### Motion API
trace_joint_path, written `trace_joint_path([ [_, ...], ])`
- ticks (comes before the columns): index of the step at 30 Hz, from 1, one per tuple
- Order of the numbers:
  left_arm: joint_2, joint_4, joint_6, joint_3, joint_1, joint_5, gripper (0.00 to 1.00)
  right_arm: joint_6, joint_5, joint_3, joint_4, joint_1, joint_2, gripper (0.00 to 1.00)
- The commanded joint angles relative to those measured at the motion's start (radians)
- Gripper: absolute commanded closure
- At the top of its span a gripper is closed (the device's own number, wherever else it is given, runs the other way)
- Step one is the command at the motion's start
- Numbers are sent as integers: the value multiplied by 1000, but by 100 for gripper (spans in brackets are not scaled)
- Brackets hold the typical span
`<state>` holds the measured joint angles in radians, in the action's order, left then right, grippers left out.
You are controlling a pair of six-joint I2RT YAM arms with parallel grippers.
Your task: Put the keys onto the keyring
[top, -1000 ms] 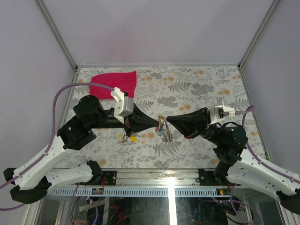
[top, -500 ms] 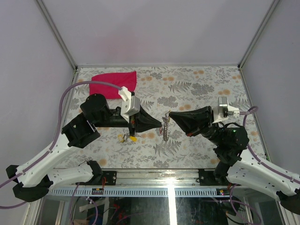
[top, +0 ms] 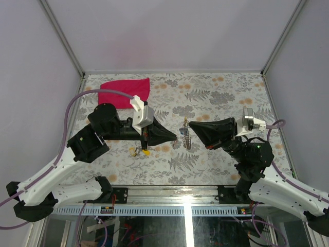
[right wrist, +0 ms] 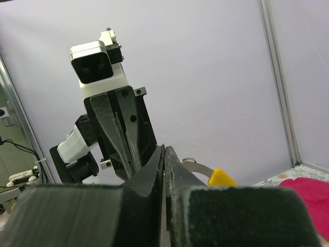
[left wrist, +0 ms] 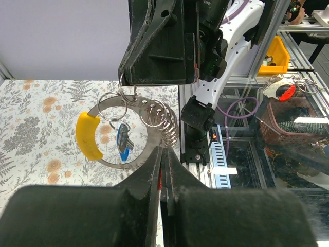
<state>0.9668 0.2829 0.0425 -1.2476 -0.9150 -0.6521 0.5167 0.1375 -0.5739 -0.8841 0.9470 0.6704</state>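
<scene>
The keyring [top: 185, 133] hangs in the air over the middle of the counter [top: 216, 103], between the two arms' tips. The right fingers [right wrist: 175, 170] are pressed shut and pinch one of its small rings from above, so a string of linked rings, a wide flat ring and a blue key [left wrist: 122, 144] dangle beneath them. A yellow piece [left wrist: 87, 136] sits on the flat ring's far side. The left fingers [left wrist: 153, 170] are closed tight too, their tip a small gap away from the keyring, not touching it. More keys [top: 140, 151] with yellow heads lie on the counter under the left arm, and a red cloth [top: 126, 92] lies at the far left.
</scene>
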Motion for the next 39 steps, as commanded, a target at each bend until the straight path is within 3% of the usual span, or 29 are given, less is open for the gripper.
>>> trace_joint_path([
  [1, -14, -22, 9, -19, -4, 18, 100, 3, -21, -5, -97, -2, -12, 100],
  [9, -51, -95, -20, -3, -4, 82, 100, -98, 160, -82, 123, -1, -14, 100],
  [16, -73, -134, -29, 12, -5, 105, 100, -74, 279, -98, 119, -2, 12, 100],
  [23, -62, -136, -32, 11, -4, 69, 100, -26, 255, -87, 17, -2, 55, 100],
  [39, -47, -132, -31, 17, -4, 19, 100, -4, 231, -77, -46, -2, 68, 100],
])
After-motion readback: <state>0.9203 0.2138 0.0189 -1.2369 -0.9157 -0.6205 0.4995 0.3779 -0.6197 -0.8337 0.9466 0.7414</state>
